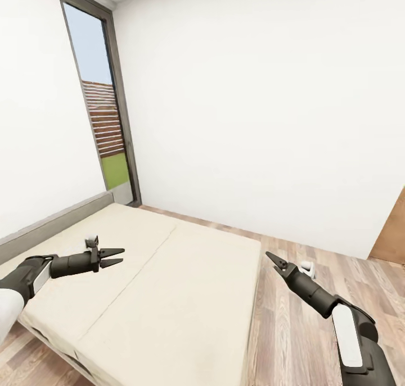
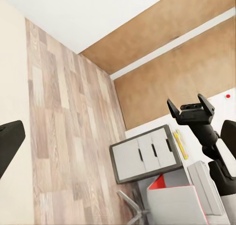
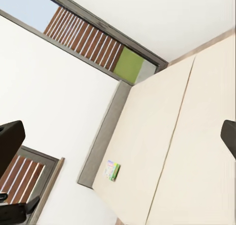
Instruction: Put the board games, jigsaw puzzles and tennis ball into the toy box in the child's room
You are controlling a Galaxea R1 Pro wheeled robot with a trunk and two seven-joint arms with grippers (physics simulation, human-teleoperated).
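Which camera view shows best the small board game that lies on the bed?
The right wrist view: there the board game lies flat on the bed, near the grey headboard, its green and pale cover visible though small. The head view shows the mattress and both grippers. The left wrist view looks toward the floor and the table.

The bed ran past the picture's lower edge beneath the left gripper. A board game lay far beyond the right gripper's fingers, its cover too small to read.
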